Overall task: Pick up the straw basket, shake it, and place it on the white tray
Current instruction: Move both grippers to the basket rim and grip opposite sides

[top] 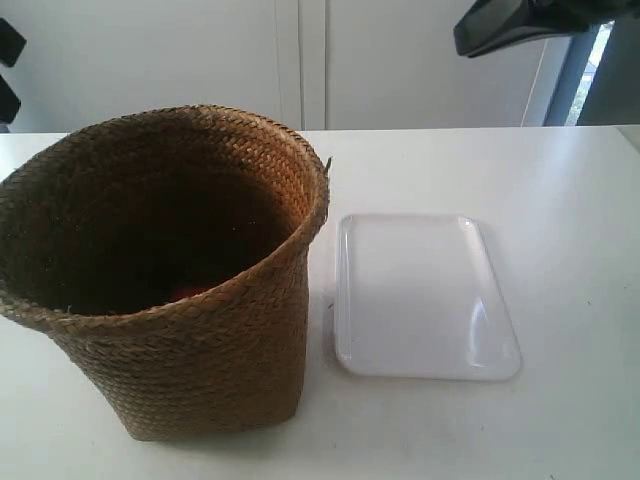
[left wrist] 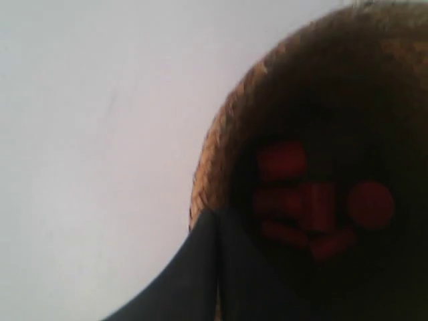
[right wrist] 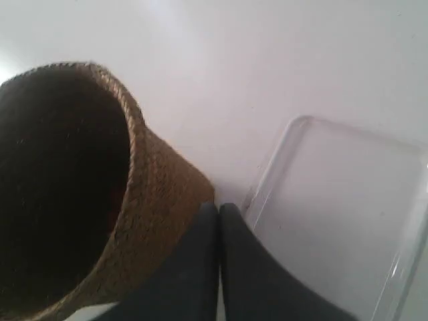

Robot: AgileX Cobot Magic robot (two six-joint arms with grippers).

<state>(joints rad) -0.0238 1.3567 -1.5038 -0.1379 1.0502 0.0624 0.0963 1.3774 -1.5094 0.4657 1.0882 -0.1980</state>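
Judged status: no step completed. The straw basket (top: pixel 180 330) stands on the table (top: pixel 560 200) at the exterior frame's left, just beside the white tray (top: pixel 425 300) at centre-right. The left hand (left wrist: pixel 217 217) and the right hand (right wrist: pixel 219 210) are both clenched, grasping nothing. Remaining: lift, shake, place on tray.

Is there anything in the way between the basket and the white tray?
No, nothing visible. The straw basket stands right beside the white tray, with only a thin strip of bare table between them, and nothing lies on the tray.
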